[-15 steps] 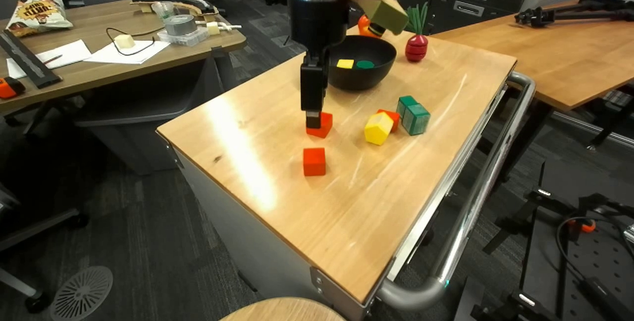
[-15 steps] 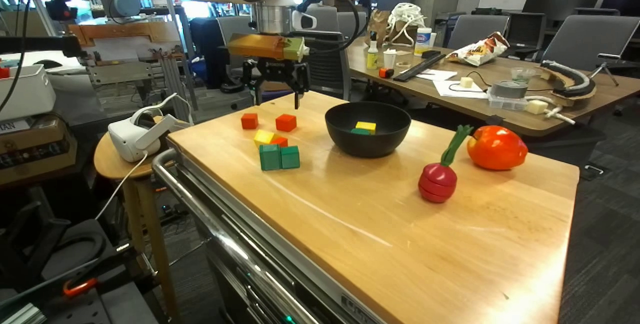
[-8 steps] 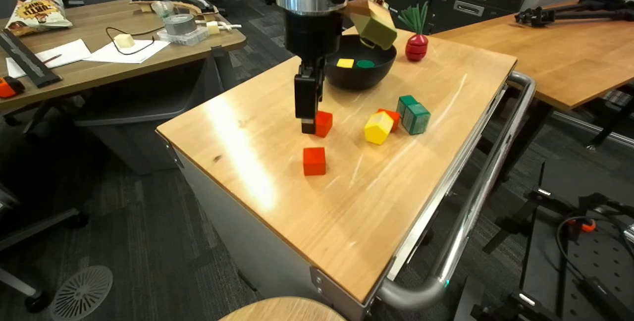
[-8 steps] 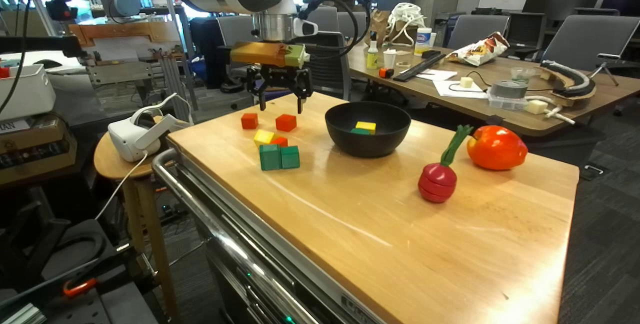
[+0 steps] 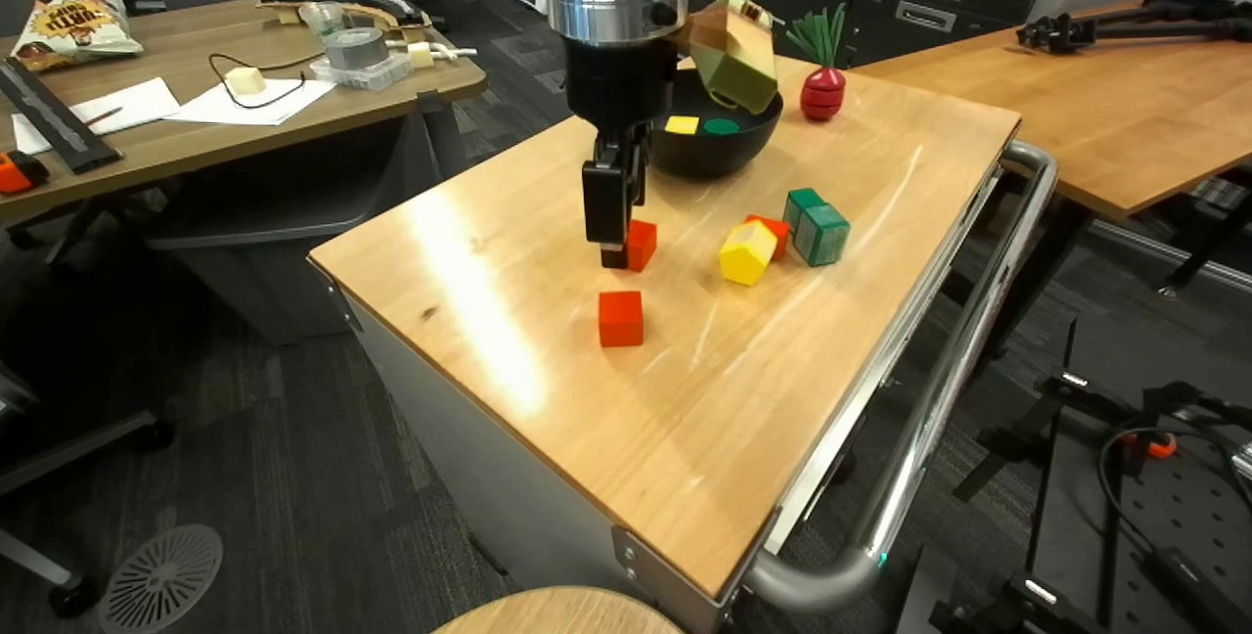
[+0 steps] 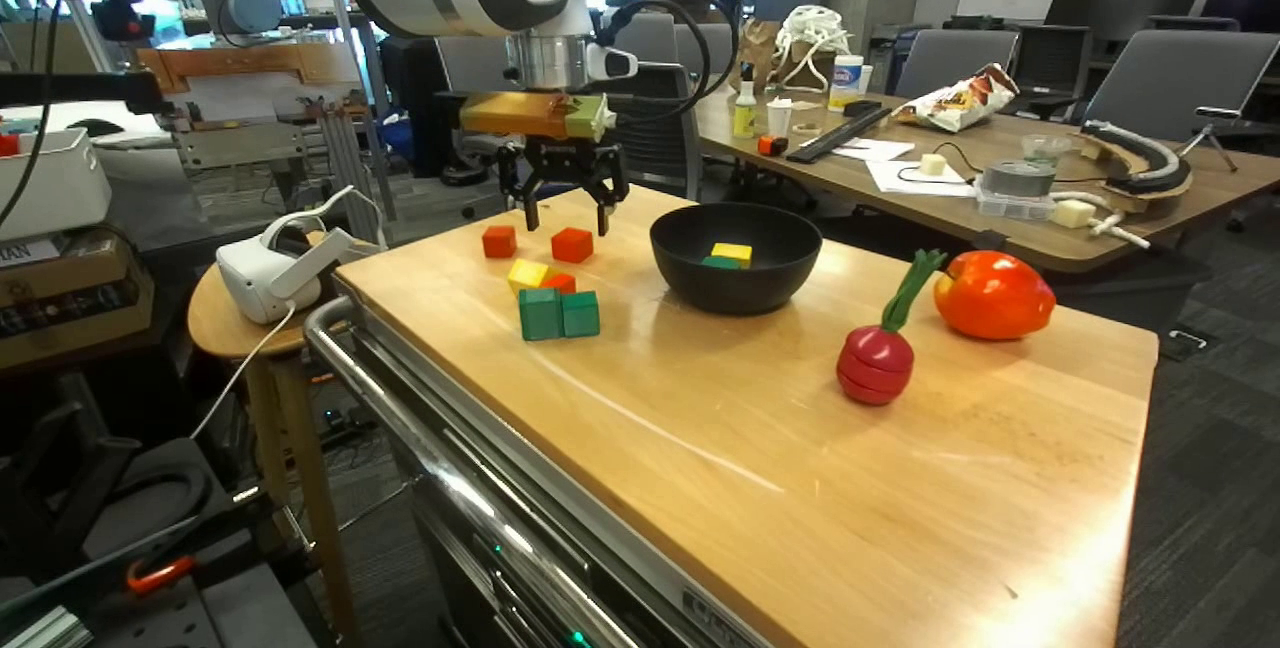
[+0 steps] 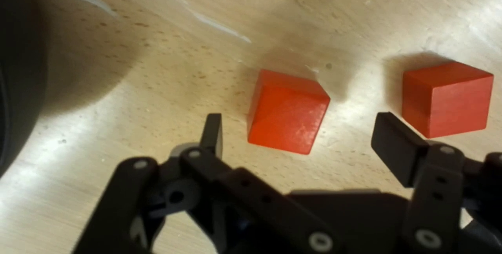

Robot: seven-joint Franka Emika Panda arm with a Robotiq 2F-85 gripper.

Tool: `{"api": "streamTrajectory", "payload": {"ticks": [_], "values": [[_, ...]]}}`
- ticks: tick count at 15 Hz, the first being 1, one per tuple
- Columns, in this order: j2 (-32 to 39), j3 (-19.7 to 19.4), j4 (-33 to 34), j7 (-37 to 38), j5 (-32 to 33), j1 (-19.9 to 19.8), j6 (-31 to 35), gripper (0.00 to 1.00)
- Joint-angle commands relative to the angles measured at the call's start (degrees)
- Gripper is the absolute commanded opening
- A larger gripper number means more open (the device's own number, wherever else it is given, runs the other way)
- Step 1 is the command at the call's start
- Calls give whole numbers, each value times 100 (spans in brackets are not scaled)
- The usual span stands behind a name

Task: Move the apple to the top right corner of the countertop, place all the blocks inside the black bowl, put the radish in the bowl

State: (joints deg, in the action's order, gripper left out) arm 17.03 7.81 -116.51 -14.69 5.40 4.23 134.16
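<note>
Gripper [image 6: 567,218] pointing down over the countertop [image 6: 900,508], jaws wide apart. Wrist view puts a red block [image 7: 288,117] in the gap between the fingertips [image 7: 398,148], set a bit toward the top of the frame, clear of both; can't tell exact height over it. Second red block [image 7: 447,101] sits just outside the fingertip on the right of that view. Cluster nearer the metal rail [image 5: 963,360]: a yellow block [image 5: 746,254], a third red block [image 5: 781,235] partly hidden in both exterior views, and two green blocks [image 5: 822,235] side by side; can't tell whether every neighbour in there touches. Black bowl [image 6: 735,293] stands upright on the countertop, near the first red block, with another yellow block [image 6: 734,253] and another green block [image 6: 719,262] inside. Radish [image 6: 875,368] is outside the bowl, sitting on the countertop with its leaves [image 6: 906,296] up and tilted in an exterior view. Apple [image 6: 995,296] also on the countertop, near the radish, close to the edge opposite the rail; seen in an exterior view, with the leaf tips meeting its outline there
</note>
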Motion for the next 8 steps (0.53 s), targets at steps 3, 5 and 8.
{"api": "streamTrajectory", "payload": {"ticks": [3,5,8], "values": [[283,-110,307,229,159,102,-77,59],[322,-117,344,247,178,108,-79,42],[212,-152,285,323,315,140,-88,19]]}}
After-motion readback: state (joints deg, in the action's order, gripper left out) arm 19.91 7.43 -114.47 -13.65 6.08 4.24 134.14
